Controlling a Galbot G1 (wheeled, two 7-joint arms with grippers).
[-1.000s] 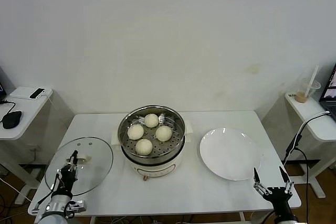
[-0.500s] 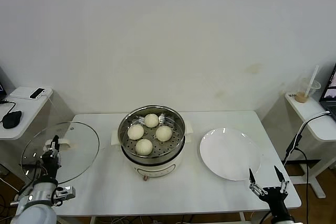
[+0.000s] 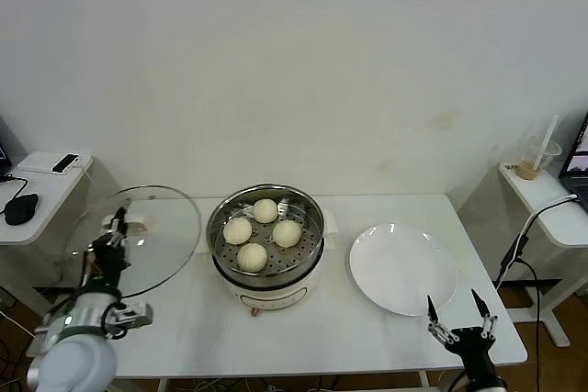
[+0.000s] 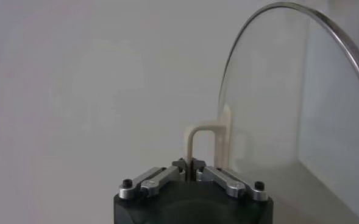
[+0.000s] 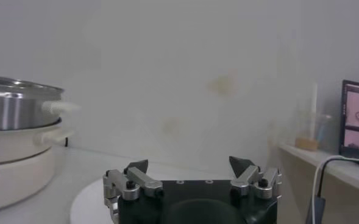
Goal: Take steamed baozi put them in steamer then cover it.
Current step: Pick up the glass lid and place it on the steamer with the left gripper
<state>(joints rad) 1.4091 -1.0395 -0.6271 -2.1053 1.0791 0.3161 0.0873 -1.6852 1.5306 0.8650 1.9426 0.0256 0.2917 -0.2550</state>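
Several pale steamed baozi [image 3: 252, 255] lie on the perforated tray inside the steamer [image 3: 285, 287], a steel pot on a white base at the table's middle. The cover [image 3: 163, 238], a clear glass lid, hangs tilted in the air just left of the steamer. My left gripper [image 3: 117, 225] is shut on its cream handle. In the left wrist view the left gripper [image 4: 188, 168] pinches the handle [image 4: 201, 130], with the cover's glass [image 4: 277, 109] beyond it. My right gripper [image 3: 457, 315] stands open near the table's front right edge, holding nothing. The right wrist view shows the right gripper [image 5: 189, 163] and the steamer [image 5: 17, 115].
A white plate [image 3: 404, 269] lies to the right of the steamer, bare, close to the right gripper. A side table [image 3: 37, 195] on the left carries a mouse and a phone. Another side table [image 3: 551, 204] on the right holds a cup, with a cable hanging from it.
The left gripper has raised the cover off the table's left front and carried it up and toward the steamer. The right gripper has drifted slightly left.
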